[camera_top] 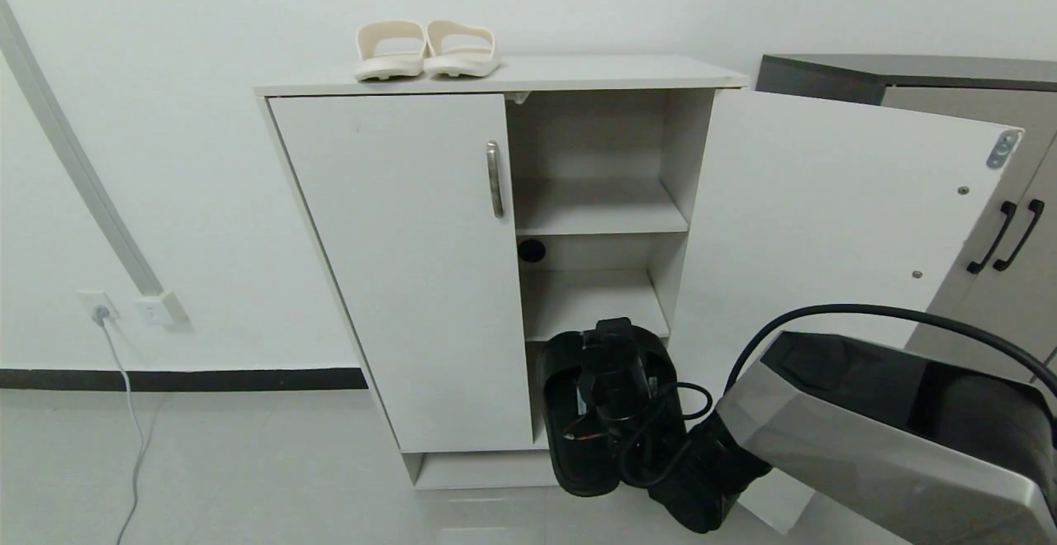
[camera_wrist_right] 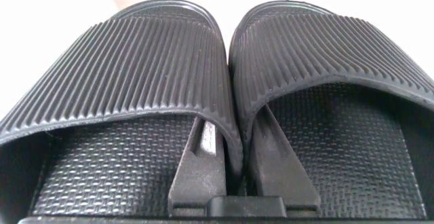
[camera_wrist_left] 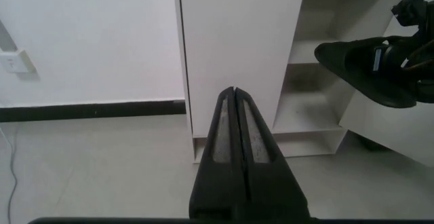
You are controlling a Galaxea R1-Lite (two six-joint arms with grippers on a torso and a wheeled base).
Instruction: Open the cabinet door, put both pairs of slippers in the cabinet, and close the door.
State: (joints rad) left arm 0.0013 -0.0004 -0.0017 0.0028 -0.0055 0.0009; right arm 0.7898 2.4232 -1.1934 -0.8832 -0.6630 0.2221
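Head view: white cabinet (camera_top: pixel 594 73), left door (camera_top: pixel 405 272) shut, right door (camera_top: pixel 817 223) swung wide open. Cream slippers (camera_top: pixel 427 49) sit side by side on the cabinet top, toward its left end. Right gripper (camera_top: pixel 609 355) comes in from the lower right and holds the black slippers (camera_top: pixel 578 466) low in front of the open half, below the middle shelf (camera_top: pixel 590 301), off the floor. Can't tell if they are past the cabinet's front edge. Upper shelf (camera_top: pixel 599 206) is bare. Grey cabinet (camera_top: pixel 950 99) stands to the right, behind the open door.

Left wrist view: left gripper (camera_wrist_left: pixel 234 98) has its fingers (camera_wrist_left: pixel 220 136) pressed flat together with nothing between them (no gap visible). It hangs above the floor, pointing at the foot of the shut door (camera_wrist_left: pixel 241 41). The black slippers (camera_wrist_left: pixel 359 64) show farther off by the open half, tilted.

Right wrist view: right gripper (camera_wrist_right: pixel 234 136) has one finger (camera_wrist_right: pixel 200 163) under each ribbed strap, pinching the two touching inner strap edges of the black slippers (camera_wrist_right: pixel 129 68) between them. The pair hangs tilted, side by side.
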